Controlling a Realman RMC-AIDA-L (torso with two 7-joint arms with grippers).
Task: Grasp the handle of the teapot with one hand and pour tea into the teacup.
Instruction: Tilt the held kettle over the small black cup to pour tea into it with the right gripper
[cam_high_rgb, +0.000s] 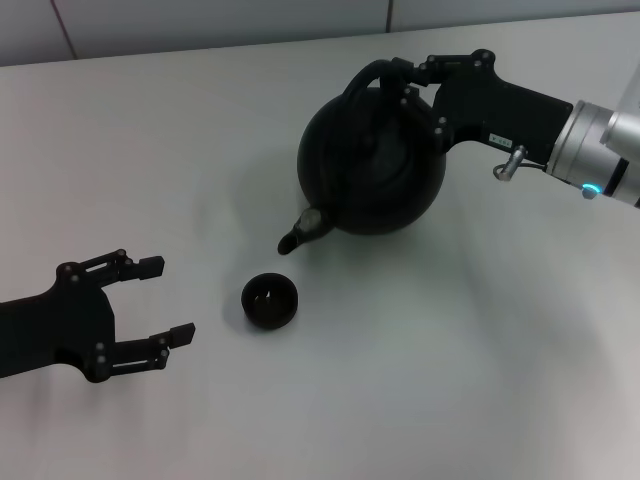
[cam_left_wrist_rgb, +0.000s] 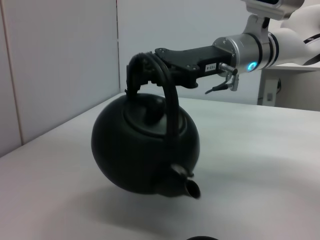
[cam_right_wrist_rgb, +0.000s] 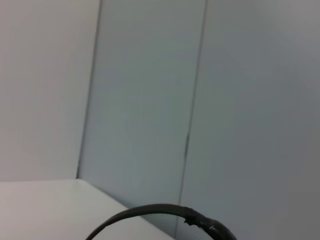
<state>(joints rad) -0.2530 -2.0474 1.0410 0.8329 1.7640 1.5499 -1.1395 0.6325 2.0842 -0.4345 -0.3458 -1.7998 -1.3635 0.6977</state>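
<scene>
The white table (cam_high_rgb: 450, 400) carries the scene. The teapot (cam_high_rgb: 372, 160) hangs clear of it, tipped spout-down, suspended below the right gripper (cam_high_rgb: 405, 80), which is clamped on the handle (cam_left_wrist_rgb: 167, 95) near its crest. The spout (cam_high_rgb: 300, 232) points down and toward the teacup (cam_high_rgb: 270, 301), which sits on the table below and ahead of the right gripper, just past the spout's tip. The left gripper (cam_high_rgb: 160, 300) rests idle, fingers spread and empty, with the teacup near its fingertips. To pour well, the spout should likely be brought directly over the cup's mouth before tilting further, and the tilt increased slowly so the heavy pot does not swing in the grip. No stream is discernible; the cup's contents cannot be judged. The right wrist view shows only an arc of the handle, and the left wrist view crops the teacup to a sliver.
</scene>
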